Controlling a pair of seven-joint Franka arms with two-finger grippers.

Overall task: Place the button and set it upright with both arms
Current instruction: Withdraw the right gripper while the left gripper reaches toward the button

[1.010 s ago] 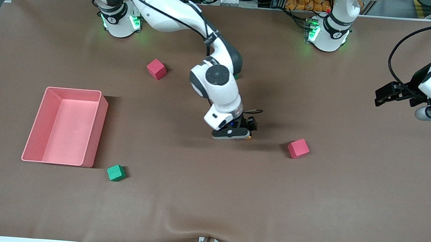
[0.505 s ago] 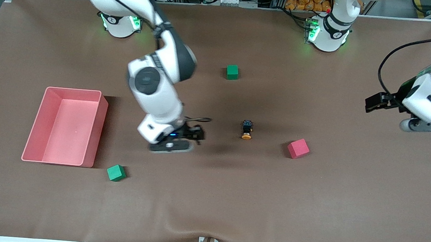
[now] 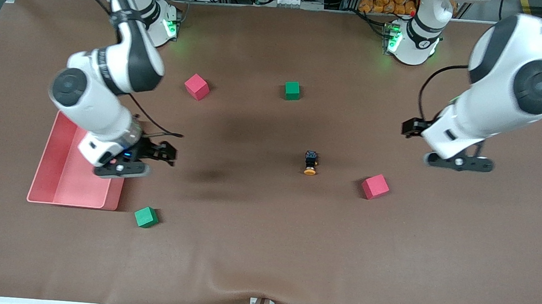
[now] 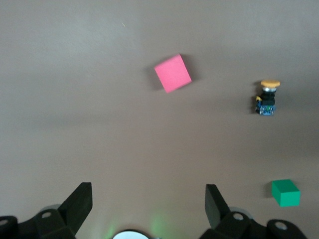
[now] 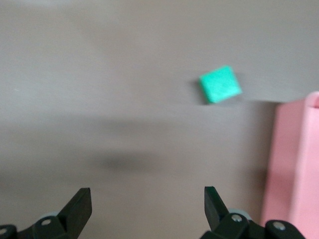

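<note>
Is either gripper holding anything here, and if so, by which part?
Nothing is held. The left gripper and right gripper are both open and empty; the button lies on its side on the table, untouched.

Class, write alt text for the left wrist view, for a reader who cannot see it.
A small orange-capped button lies on its side on a brown table, with a red cube and a green cube near it. The open left gripper hangs above the bare table, holding nothing.
</note>
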